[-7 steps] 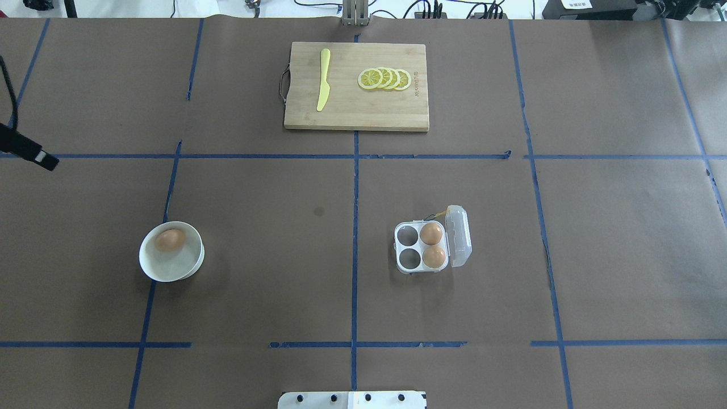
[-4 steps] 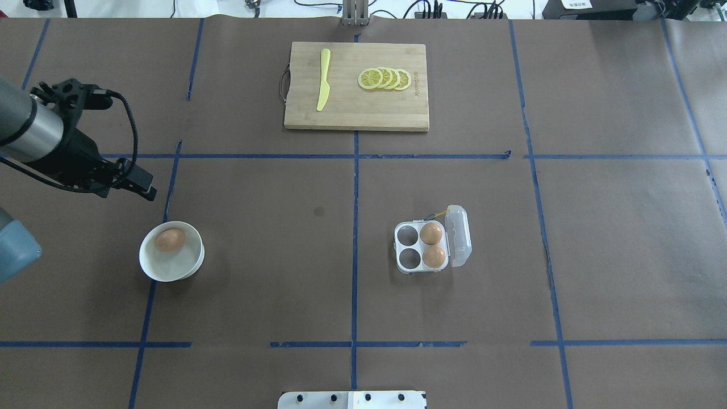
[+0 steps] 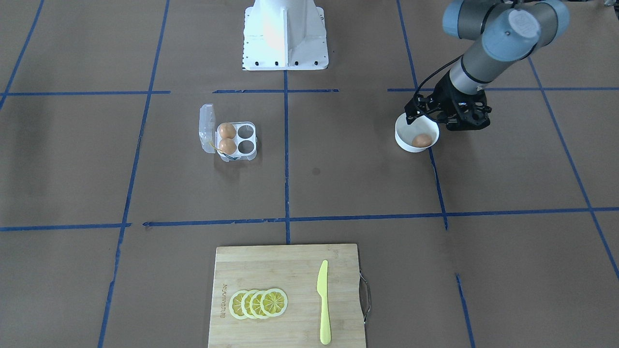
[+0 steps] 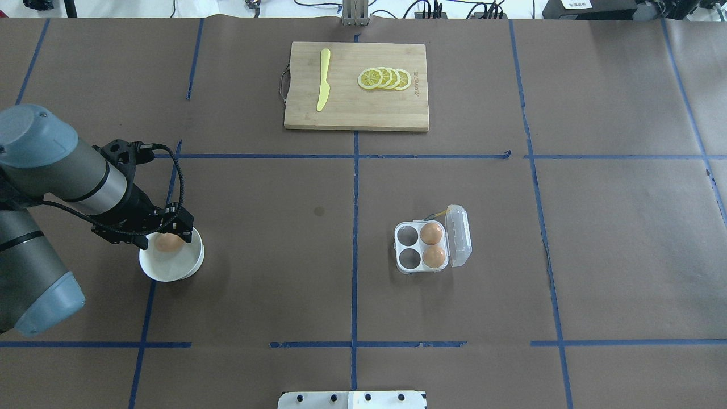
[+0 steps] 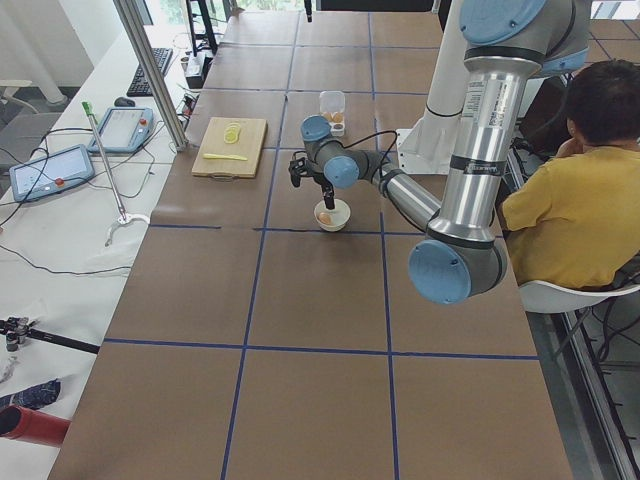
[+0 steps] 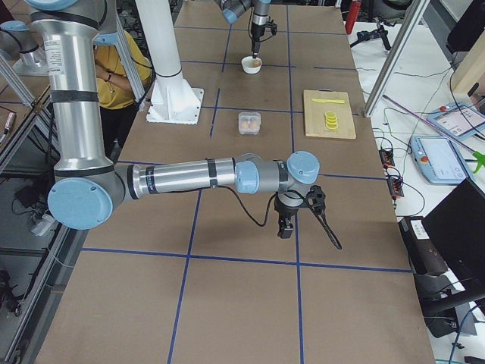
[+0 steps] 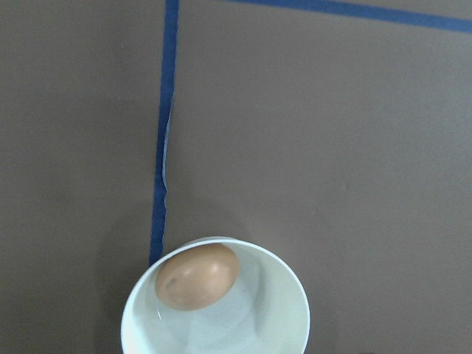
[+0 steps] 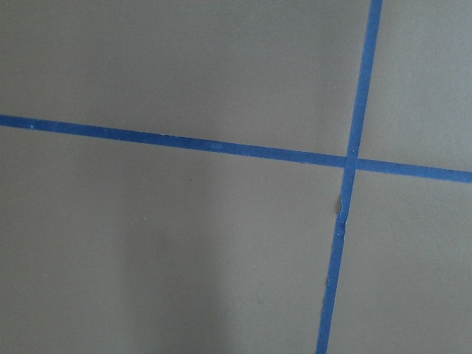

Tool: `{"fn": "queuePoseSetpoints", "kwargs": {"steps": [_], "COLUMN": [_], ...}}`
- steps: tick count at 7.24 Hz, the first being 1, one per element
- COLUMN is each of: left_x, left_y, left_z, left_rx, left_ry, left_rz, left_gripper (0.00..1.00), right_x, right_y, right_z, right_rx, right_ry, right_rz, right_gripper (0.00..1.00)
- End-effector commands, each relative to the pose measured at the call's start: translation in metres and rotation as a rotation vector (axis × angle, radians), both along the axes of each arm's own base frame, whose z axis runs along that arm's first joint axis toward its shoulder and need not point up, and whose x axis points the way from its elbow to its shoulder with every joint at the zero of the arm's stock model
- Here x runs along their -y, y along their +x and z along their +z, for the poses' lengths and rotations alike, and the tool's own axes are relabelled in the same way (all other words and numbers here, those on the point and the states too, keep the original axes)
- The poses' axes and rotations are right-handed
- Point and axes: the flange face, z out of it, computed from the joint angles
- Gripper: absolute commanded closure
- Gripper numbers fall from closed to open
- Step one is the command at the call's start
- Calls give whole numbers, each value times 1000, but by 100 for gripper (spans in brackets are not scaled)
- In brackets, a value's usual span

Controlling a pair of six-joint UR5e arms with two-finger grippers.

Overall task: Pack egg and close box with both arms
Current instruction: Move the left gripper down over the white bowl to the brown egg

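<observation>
The left arm point(image 4: 62, 176) reaches over the brown tabletop point(image 4: 284, 284), its hand point(image 4: 177, 227) above the white bowl's point(image 4: 170, 267) far rim. Its grip is open; the right hand's point(image 6: 286, 227) cannot be told. The box point(image 4: 419, 246) lies open, two cups filled. The egg point(image 4: 168, 242) rests in the bowl.

Brown egg point(image 4: 169, 242) in bowl point(image 4: 170, 274); box point(image 4: 418, 248) open.

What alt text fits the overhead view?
Left claw hovers over the egg in a white bowl at left. Right of centre, the open box holds two eggs, two cups empty. A cutting board with knife and lemon slices sits beyond.
</observation>
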Motion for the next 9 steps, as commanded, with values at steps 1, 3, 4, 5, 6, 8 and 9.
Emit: {"fn": "queuePoseSetpoints", "kwargs": {"steps": [1, 3, 4, 5, 6, 8, 9], "left_x": [1, 3, 4, 4, 5, 6, 7], "left_y": [13, 14, 16, 16, 17, 19, 20], "left_z": [20, 28, 32, 32, 32, 34, 38], "left_rx": [3, 15, 21, 21, 22, 25, 31], "left_ry": [-10, -13, -17, -17, -18, -21, -26], "left_rz": [0, 0, 2, 2, 2, 2, 2], "left_gripper": [15, 20, 21, 21, 21, 21, 21], "right_x": [-1, -1, -1, -1, -1, -1, -1], "right_y": [1, 0, 0, 0, 1, 1, 1], "right_z": [2, 3, 3, 3, 3, 4, 4], "right_rx": [0, -1, -1, -1, -1, -2, -3], "right_ry": [-3, -4, -4, -4, -5, -6, -7], "right_rz": [0, -1, -1, -1, 1, 0, 2], "right_gripper": [0, 0, 0, 0, 0, 0, 0]}}
